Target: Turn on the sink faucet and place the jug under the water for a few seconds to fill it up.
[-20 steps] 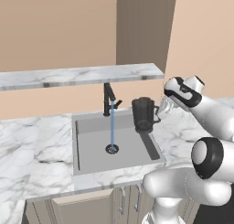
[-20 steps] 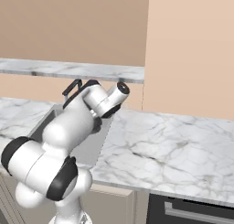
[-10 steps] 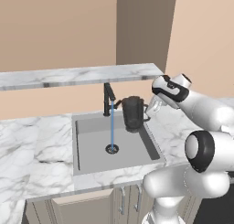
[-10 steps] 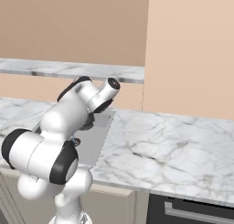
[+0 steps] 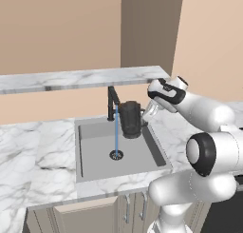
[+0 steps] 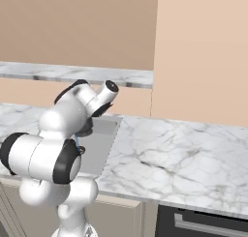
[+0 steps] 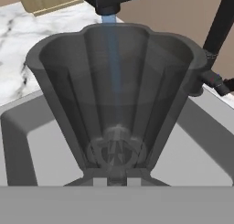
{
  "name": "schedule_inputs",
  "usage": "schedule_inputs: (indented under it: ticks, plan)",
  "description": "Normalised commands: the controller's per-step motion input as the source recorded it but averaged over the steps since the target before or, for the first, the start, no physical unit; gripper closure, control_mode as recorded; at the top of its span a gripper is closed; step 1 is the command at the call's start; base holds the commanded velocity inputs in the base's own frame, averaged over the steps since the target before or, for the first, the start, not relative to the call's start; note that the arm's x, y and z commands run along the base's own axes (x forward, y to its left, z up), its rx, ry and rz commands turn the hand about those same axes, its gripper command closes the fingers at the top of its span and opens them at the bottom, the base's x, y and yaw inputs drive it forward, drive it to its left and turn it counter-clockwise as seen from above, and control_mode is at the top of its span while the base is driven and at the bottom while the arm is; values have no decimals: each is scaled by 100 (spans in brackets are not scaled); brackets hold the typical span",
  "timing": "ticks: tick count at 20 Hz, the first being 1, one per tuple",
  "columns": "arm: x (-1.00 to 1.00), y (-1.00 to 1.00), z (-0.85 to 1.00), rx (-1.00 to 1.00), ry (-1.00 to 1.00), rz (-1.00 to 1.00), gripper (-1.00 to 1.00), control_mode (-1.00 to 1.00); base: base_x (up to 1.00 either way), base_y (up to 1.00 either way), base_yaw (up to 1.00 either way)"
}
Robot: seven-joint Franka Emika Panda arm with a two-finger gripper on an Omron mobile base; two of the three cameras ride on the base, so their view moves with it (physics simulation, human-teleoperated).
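Observation:
The dark translucent jug (image 5: pixel 130 119) hangs upright over the back of the grey sink (image 5: pixel 95 160), with my gripper (image 5: pixel 145 114) shut on its right side. The black sink faucet (image 5: pixel 112 101) stands just left of the jug. The water (image 5: pixel 116 132) falls as a thin blue stream from the spout to the drain (image 5: pixel 116 154), right beside the jug's left wall. In the hand view the jug (image 7: pixel 114 104) is close up. The water (image 7: pixel 112 58) shows through it below the spout (image 7: pixel 106 2), and the faucet's side lever (image 7: pixel 215 82) sticks out at the right.
A raised marble ledge (image 5: pixel 80 79) runs behind the sink, close above the faucet. White marble counter (image 5: pixel 28 151) lies to the left, and a wide stretch of counter (image 6: pixel 184 154) to the right. My own arm hides most of the sink (image 6: pixel 105 134) in the right base view.
The gripper has carried the jug to the left, from over the sink's right edge to right beside the running stream. The water keeps running.

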Motion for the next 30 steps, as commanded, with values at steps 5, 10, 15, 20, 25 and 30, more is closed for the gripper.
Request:
schedule_inputs:
  ticks: [5,10,15,20,25,30]
  plan:
    - [17,28,0,0,4,0,100,-100,0,0,0]
    - [12,27,0,0,3,0,100,-100,0,0,0]
    - [1,18,9,0,0,0,100,-100,0,0,0]
    - [0,10,2,0,0,0,100,-100,0,0,0]
    - [0,3,0,0,0,0,100,-100,0,0,0]
    - [0,0,0,0,0,0,100,-100,0,0,0]
